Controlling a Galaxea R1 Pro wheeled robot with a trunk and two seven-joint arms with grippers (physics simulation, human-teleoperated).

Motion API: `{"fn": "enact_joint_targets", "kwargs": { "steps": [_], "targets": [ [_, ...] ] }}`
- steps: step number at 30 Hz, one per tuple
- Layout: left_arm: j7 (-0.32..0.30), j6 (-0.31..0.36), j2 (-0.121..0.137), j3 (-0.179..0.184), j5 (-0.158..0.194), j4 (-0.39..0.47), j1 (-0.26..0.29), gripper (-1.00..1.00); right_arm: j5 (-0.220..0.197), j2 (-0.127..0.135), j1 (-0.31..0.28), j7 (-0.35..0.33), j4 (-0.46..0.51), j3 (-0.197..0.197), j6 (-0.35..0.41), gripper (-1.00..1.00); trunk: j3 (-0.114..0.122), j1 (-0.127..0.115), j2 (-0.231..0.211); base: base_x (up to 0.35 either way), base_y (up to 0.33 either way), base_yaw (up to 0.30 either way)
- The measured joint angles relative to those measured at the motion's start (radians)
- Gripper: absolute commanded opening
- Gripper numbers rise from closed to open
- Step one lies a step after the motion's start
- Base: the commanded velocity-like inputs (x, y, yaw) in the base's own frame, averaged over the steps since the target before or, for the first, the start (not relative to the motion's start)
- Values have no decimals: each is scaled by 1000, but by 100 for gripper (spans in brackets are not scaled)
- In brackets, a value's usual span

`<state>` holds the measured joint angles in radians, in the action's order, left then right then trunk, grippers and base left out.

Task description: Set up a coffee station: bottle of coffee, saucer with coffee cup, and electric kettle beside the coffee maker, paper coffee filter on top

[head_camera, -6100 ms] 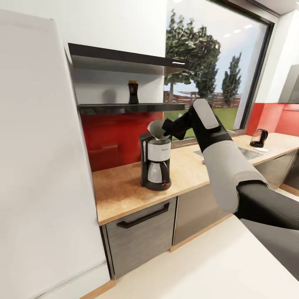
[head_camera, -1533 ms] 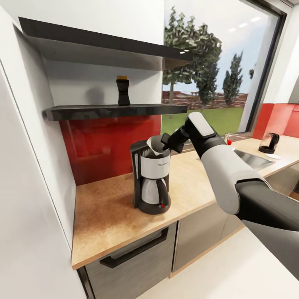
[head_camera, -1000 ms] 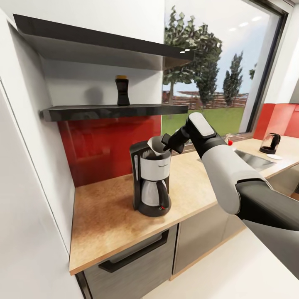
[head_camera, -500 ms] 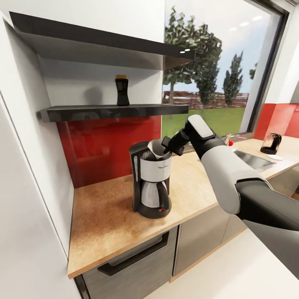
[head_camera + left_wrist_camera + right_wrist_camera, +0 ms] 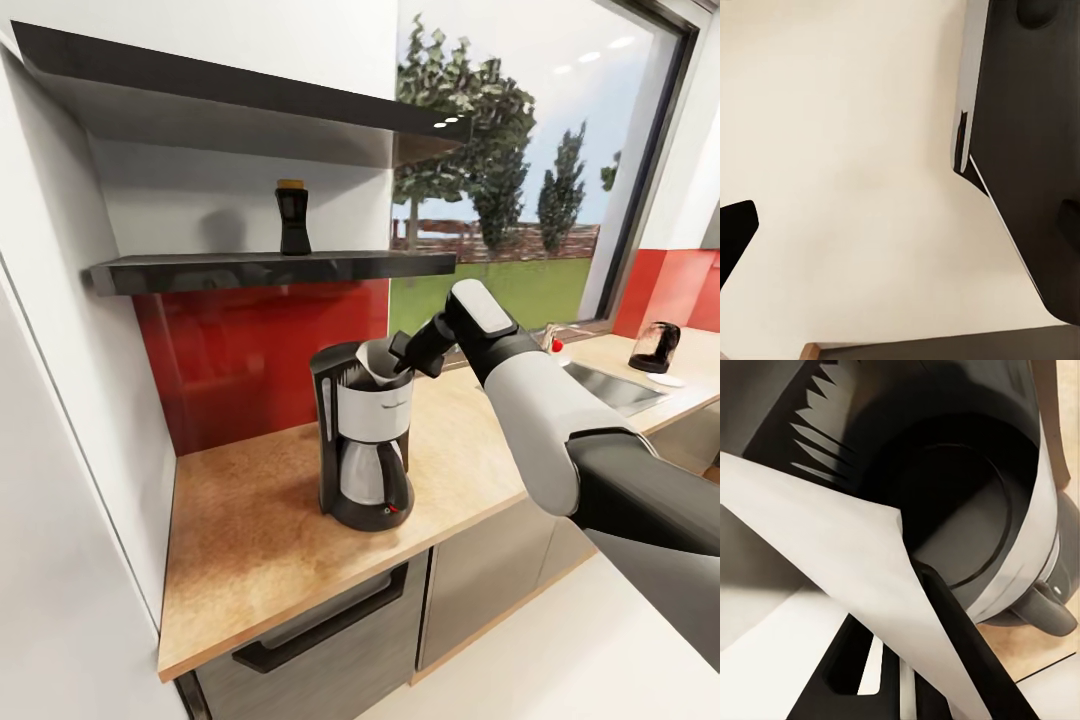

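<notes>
The long light tan speckled wood-look bench (image 5: 270, 500) is seen running from the corner at 9 o'clock away toward 3 o'clock, backed by a glossy red wall panel (image 5: 250, 350) and a large window (image 5: 510, 170) with trees beyond. A thin black flat wall shelf (image 5: 270, 268) is fixed above the bench, at 12 o'clock from the black drip coffee maker with silver front panel and steel carafe (image 5: 365, 440). On that shelf the small dark jar of coffee with a yellowish cap (image 5: 291, 216) stands upright, untouched. Far off at 3 o'clock, the rounded clear glass electric kettle with a black base (image 5: 655, 348) sits on the bench beside a small flat white saucer (image 5: 661, 378).

The right gripper (image 5: 392, 358) is held at the open top of the coffee maker, clamped on the thin white paper coffee filter cone (image 5: 375, 360). In the right wrist view, the filter (image 5: 870, 577) is seen pinched between the black fingers (image 5: 945, 615), over the dark round basket. The left gripper's state cannot be told.

The risk is judged to lie in the release: the filter appears tilted, so it could be tipped off the rim or dragged out on withdrawal. The light paper could also be crumpled if pressed further down.
</notes>
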<state>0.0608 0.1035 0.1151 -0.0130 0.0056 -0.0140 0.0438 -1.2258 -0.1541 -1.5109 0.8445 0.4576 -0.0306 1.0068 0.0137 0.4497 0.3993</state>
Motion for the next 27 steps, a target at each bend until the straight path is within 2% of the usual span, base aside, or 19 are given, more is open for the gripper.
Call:
{"fn": "enact_joint_targets", "kwargs": {
  "steps": [27],
  "targets": [
    [0, 0, 0, 0, 0, 0, 0, 100, -2, 6, 0, 0, -19, 0, 0, -100, 0, 0, 0, 5, 0, 0]
  ]
}}
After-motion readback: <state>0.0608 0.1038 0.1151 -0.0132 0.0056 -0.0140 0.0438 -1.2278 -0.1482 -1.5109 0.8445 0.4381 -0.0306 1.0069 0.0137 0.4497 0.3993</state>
